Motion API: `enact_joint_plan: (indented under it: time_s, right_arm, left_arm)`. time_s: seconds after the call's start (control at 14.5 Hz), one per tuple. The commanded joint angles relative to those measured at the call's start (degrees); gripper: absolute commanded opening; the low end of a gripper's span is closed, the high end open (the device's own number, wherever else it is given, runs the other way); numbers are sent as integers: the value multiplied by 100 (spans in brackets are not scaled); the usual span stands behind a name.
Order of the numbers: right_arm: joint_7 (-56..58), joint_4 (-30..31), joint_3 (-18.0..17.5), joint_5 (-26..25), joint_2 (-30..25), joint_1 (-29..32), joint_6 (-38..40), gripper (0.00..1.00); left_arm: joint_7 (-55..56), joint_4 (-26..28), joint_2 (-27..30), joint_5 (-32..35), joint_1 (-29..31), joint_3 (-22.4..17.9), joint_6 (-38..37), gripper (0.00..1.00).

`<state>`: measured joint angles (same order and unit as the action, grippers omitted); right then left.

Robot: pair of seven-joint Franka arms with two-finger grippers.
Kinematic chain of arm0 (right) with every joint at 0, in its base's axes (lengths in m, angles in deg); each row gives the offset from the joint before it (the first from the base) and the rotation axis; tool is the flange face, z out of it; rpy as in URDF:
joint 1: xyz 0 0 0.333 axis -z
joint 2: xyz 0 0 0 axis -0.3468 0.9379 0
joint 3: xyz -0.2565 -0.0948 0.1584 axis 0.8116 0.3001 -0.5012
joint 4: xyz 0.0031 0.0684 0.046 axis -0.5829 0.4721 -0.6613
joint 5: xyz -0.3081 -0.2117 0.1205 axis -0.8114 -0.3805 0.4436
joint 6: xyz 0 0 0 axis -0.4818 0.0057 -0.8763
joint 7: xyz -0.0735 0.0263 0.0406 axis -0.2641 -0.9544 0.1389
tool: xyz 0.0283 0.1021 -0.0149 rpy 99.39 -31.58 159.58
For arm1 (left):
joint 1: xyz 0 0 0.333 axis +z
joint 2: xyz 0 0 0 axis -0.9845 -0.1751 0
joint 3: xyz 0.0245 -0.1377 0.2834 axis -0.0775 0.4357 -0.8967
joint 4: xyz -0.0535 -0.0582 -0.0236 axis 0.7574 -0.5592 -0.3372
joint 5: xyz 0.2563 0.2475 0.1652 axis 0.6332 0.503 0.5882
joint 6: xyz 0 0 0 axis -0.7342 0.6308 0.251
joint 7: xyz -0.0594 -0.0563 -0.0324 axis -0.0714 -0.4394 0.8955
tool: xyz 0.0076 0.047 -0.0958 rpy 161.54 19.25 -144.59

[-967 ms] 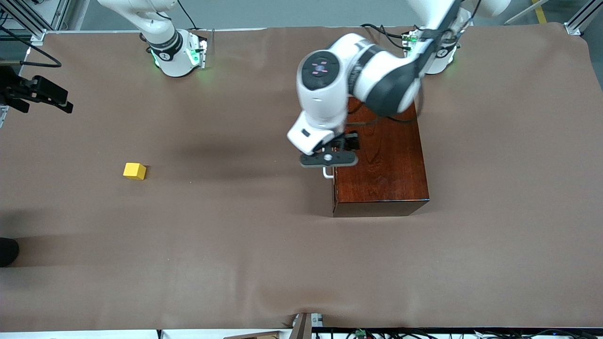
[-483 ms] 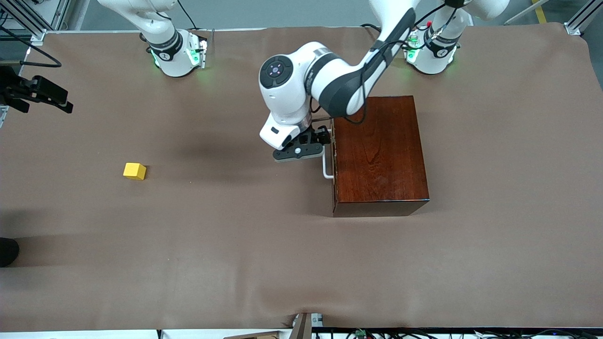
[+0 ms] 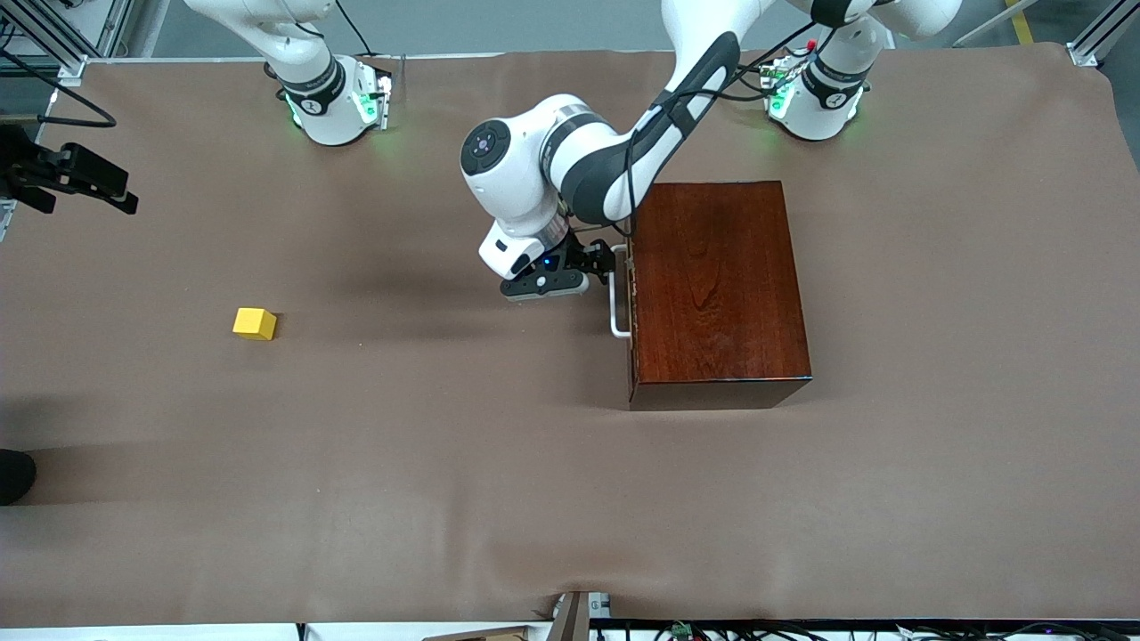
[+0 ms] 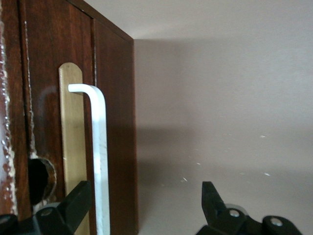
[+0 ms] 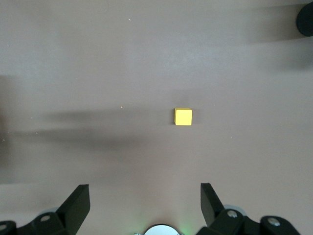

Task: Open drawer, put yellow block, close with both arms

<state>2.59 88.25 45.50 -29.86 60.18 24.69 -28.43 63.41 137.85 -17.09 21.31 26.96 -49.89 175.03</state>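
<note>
We're on the opening step: left gripper (image 4: pixel 142 205) spread around the white handle (image 3: pixel 616 294) of the shut drawer (image 4: pixel 58 122), needs clamping and pulling; right gripper (image 5: pixel 144 205) waits open above the yellow block (image 3: pixel 255 323), well apart from the drawer.

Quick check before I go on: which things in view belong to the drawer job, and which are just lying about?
Belongs to the job:
- drawer, shut, white handle
- yellow block, on the table toward the right arm's end
- left gripper, fingers open at the handle
- right gripper, open, high over the block

Lying about:
- nothing loose; only the brown table cover
</note>
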Motion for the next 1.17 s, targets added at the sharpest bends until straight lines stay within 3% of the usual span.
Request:
enact_joint_plan:
  time_s: [0.0,0.55,1.1]
  right_arm:
    - [25,-58,-50,75,18,96,66,100]
    - [25,-58,-50,75,18,87,66,100]
    - [25,-58,-50,75,18,96,66,100]
  left_arm:
    - [28,-94,-120,318,-39,-35,-248,100]
    - [220,-112,-366,257,-22,-35,-179,100]
    - [1143,-156,-393,195,-48,26,647,100]
